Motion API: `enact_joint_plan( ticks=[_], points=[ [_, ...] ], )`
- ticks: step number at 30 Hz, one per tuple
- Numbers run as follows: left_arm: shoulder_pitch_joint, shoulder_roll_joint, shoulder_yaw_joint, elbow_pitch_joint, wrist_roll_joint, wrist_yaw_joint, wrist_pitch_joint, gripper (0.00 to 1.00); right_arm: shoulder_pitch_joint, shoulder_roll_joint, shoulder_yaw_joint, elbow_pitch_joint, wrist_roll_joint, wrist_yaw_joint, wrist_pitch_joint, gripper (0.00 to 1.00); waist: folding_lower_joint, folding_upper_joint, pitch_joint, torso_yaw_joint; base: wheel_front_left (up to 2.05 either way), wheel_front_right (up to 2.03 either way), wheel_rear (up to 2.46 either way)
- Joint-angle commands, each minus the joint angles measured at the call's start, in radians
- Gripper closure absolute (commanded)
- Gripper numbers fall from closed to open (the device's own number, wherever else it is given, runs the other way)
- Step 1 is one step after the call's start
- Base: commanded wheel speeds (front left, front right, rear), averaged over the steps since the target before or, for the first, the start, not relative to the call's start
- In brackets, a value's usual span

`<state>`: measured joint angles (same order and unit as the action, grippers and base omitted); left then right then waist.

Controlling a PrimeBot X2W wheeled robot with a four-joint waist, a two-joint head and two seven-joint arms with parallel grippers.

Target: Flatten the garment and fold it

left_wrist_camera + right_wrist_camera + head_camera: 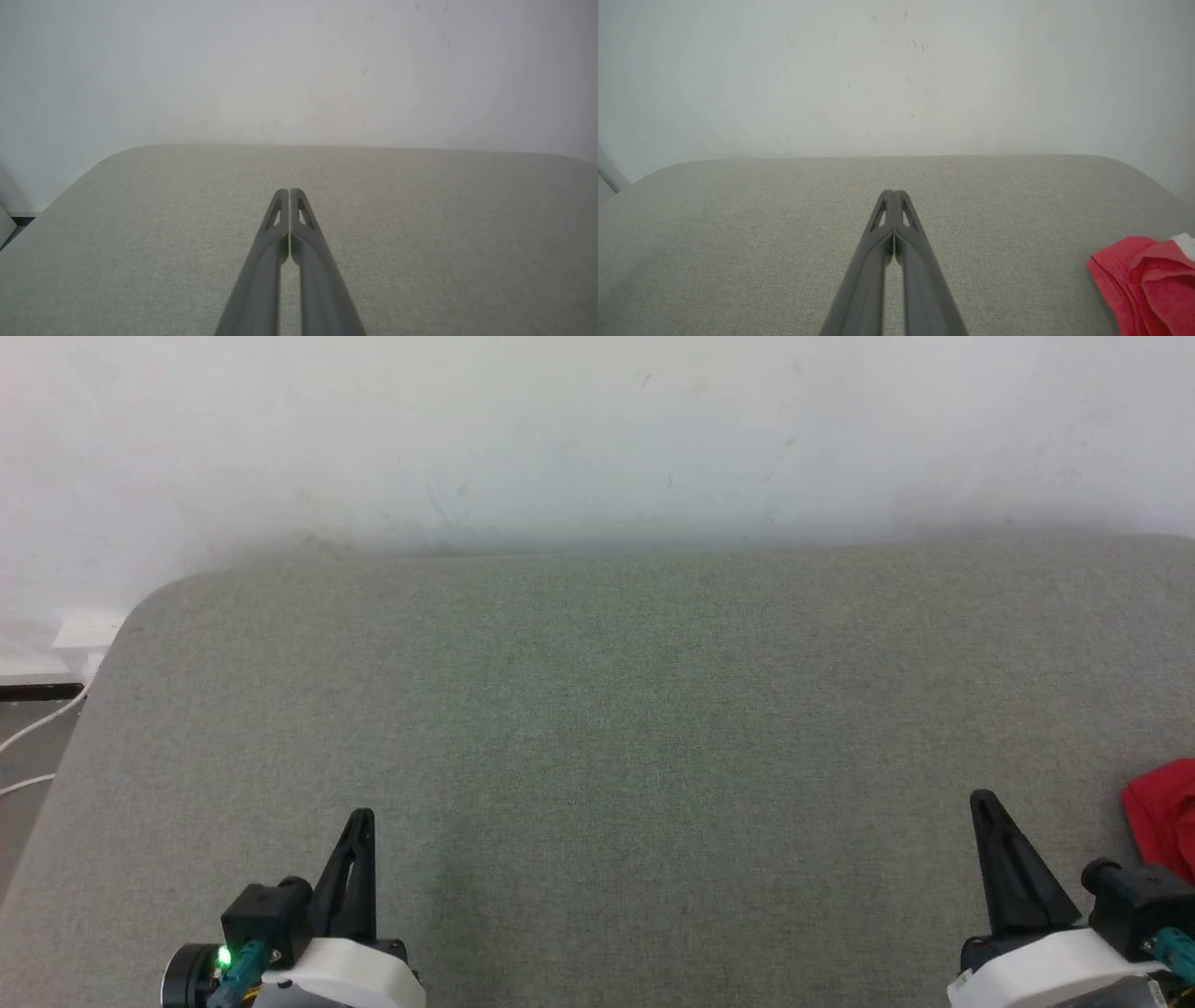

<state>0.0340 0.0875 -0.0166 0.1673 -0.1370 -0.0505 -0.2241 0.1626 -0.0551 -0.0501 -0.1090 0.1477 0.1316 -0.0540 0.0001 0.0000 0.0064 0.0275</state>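
The garment (pixel 1165 817), a bright red bunch of cloth, lies at the right edge of the grey padded table (pixel 597 709), cut off by the picture's edge. In the right wrist view the garment (pixel 1143 275) shows rumpled folds and a white band at its upper right. My right gripper (pixel 982 800) is shut and empty, standing just left of the cloth and apart from it; its fingertips (pixel 892 193) meet above bare fabric. At the lower left my left gripper (pixel 360 818) is shut too, with nothing in it, its tips (pixel 289 191) pressed together.
A white wall (pixel 597 429) rises right behind the table's far edge. The table's rounded far-left corner (pixel 154 597) drops off to a floor with a white socket box (pixel 86 633) and white cables (pixel 37 728).
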Motion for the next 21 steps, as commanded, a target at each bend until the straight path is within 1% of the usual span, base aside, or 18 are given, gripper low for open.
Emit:
enact_joint_plan(
  ticks=[1,21],
  points=[
    [-0.005,-0.004,0.002,-0.01,0.011,0.007,0.007,1.0,-0.018,0.001,0.004,0.007,-0.013,0.0,0.001,1.0,0.0,0.0,0.0,-0.001,0.0,0.0,0.0],
    [-0.01,-0.01,0.004,-0.038,0.034,0.015,0.046,1.0,-0.044,0.001,0.012,0.025,-0.037,0.0,0.011,1.0,0.0,0.0,-0.001,-0.005,0.0,0.0,0.0]
  ],
)
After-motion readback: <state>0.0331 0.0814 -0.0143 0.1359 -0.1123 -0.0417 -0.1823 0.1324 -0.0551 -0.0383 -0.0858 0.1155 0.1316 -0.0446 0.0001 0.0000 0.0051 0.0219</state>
